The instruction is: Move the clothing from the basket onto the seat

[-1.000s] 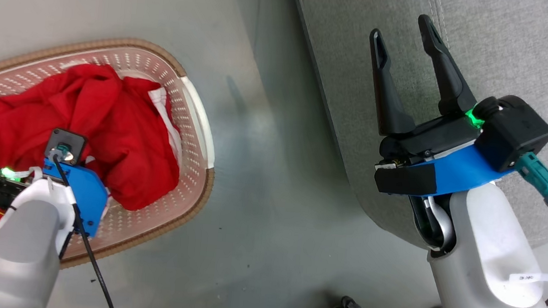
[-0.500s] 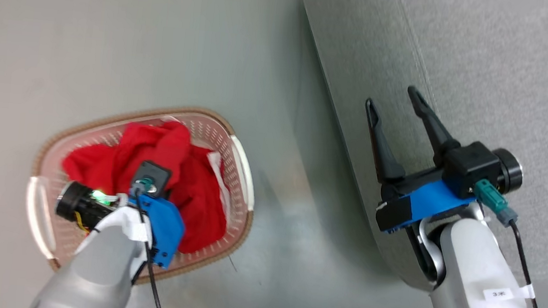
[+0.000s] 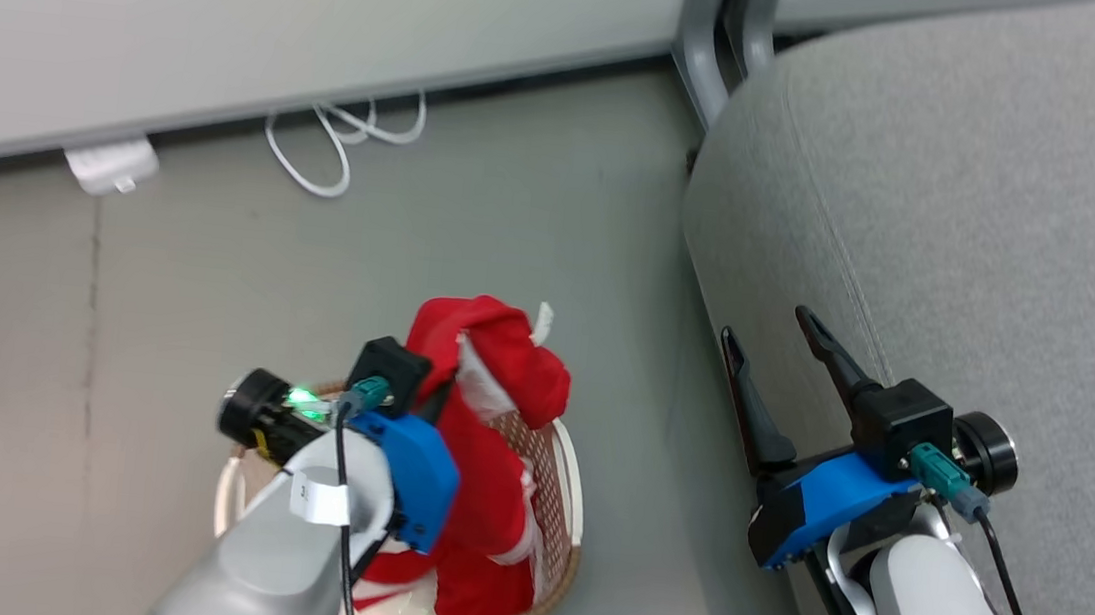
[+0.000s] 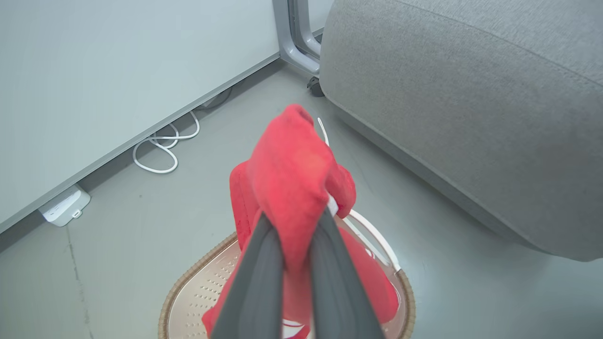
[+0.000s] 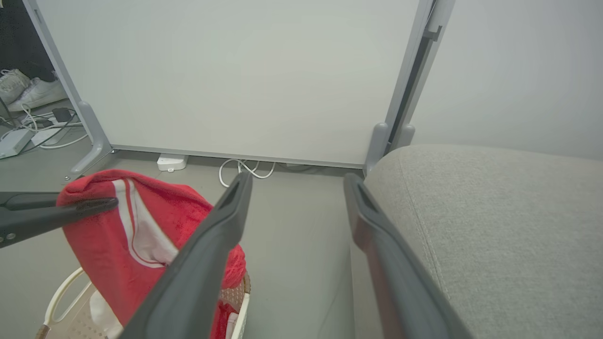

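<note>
My left gripper (image 4: 294, 216) is shut on a bunch of the red clothing (image 4: 292, 160), which hangs from its fingers above the cream basket (image 4: 188, 282) on the floor. In the head view the clothing (image 3: 492, 362) drapes from the raised gripper down into the basket (image 3: 563, 510), with more red fabric lying inside. The grey seat (image 3: 966, 237) rises to the right. My right gripper (image 3: 770, 339) stands open beside the seat's rounded edge, holding nothing. The right wrist view shows its open fingers (image 5: 226, 212), the lifted clothing (image 5: 155, 221) and the seat (image 5: 494, 212).
A pale partition panel (image 3: 286, 1) with a grey leg (image 3: 704, 41) stands behind the basket. A white cable (image 3: 332, 146) and a white power strip (image 3: 109, 165) lie at its foot. Grey floor (image 3: 633, 255) separates basket and seat.
The head camera has swung up and back. My left gripper has risen, pulling a bunch of red clothing up out of the basket. The right gripper stays open by the seat.
</note>
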